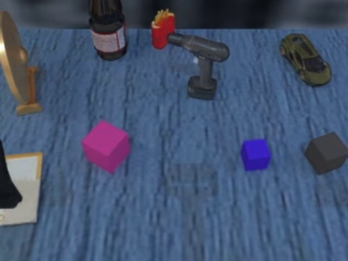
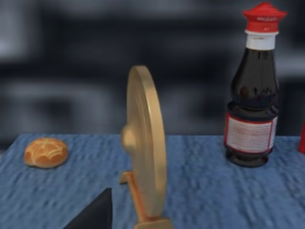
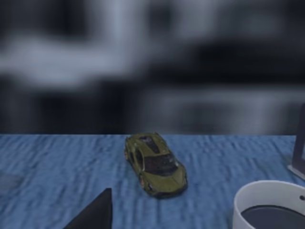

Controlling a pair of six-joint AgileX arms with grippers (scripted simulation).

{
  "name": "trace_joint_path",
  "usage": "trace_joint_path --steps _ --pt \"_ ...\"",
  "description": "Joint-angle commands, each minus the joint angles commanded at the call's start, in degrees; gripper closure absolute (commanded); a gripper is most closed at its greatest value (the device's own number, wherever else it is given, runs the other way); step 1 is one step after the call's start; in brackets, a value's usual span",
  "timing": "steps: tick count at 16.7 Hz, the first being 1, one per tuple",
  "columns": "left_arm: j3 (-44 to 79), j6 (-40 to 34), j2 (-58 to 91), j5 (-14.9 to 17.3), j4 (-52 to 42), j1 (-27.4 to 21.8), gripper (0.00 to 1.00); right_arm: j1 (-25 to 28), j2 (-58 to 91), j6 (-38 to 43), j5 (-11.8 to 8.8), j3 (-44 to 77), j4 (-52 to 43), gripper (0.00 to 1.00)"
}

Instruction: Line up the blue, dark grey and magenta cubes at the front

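Note:
On the blue cloth, the magenta cube lies left of centre. The small blue cube is right of centre, and the dark grey cube sits close to the right edge. All three stand apart and nothing touches them. My left arm shows as a dark shape at the table's left edge, well left of the magenta cube. A dark wedge of my left gripper shows in its wrist view. The right gripper shows only in its own wrist view and is outside the top view. No cube appears in either wrist view.
Along the back stand a gold round gong, a sauce bottle, a fries box, a dark grey power drill and an olive toy car. A tan-edged white pad lies front left. A bread roll and white cup also show.

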Motion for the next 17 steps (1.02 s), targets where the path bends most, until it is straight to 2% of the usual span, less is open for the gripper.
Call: trace_joint_path --steps 4,8,12,17 --pt "0.0 0.0 0.0 0.0 0.0 0.0 0.00 0.6 1.8 0.4 -0.1 1.7 -1.1 0.00" --pt "0.0 0.0 0.0 0.0 0.0 0.0 0.00 3.5 12.6 2.4 -0.2 12.1 -7.6 0.00" --pt "0.0 0.0 0.0 0.0 0.0 0.0 0.00 7.7 33.2 5.5 0.0 28.6 -18.3 0.00" --pt "0.0 0.0 0.0 0.0 0.0 0.0 0.00 13.9 67.0 10.0 0.0 51.7 -34.5 0.00"
